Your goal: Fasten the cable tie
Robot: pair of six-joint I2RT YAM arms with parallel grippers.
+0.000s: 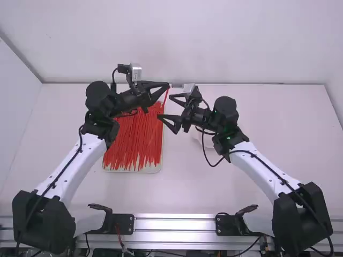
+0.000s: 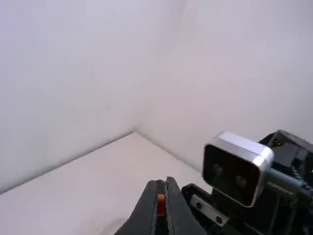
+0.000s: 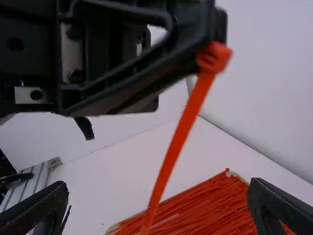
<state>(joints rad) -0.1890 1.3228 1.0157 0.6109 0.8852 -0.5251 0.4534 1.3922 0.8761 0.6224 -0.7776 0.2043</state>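
Note:
My left gripper (image 1: pixel 167 85) is shut on the head of one red cable tie (image 1: pixel 165 97), held above the table. The tie (image 3: pixel 182 129) hangs down from the left fingertips (image 3: pixel 208 36) towards the pile. In the left wrist view a red bit of the tie (image 2: pixel 161 204) shows between my closed fingers. My right gripper (image 1: pixel 167 107) stands open just right of the hanging tie, its fingers (image 3: pixel 279 205) spread wide with the tie between them. A pile of red cable ties (image 1: pixel 135 140) lies on a tray (image 1: pixel 156 169) below both grippers.
The right arm's wrist camera (image 2: pixel 237 167) sits close to my left gripper. White walls enclose the table at the back and left. Bare white table (image 1: pixel 278 118) lies to the right of the tray.

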